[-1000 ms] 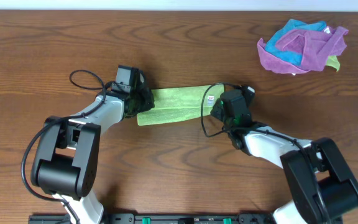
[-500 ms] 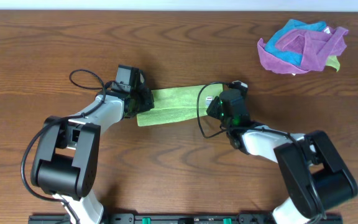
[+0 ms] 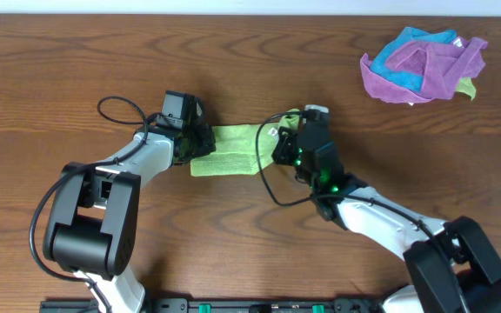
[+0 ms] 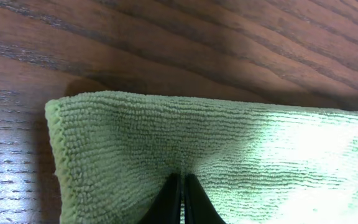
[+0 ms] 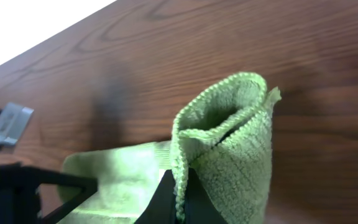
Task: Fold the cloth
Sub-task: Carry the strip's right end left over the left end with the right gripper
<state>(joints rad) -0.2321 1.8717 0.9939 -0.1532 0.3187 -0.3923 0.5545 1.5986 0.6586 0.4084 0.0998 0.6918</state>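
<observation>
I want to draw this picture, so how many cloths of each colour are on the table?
Lime-green soft microfibre cloth: 1
Crumpled purple cloth: 1
Crumpled bright blue cloth: 1
Green cloth edge peeking from that pile: 1
Total: 4

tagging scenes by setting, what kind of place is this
Likely a robotics lab bench: left arm and right arm at a wooden table, a lime-green cloth between them, a pile of cloths aside.

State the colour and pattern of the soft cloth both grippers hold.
The microfibre cloth is plain lime green, unpatterned; clearest in the left wrist view.
</observation>
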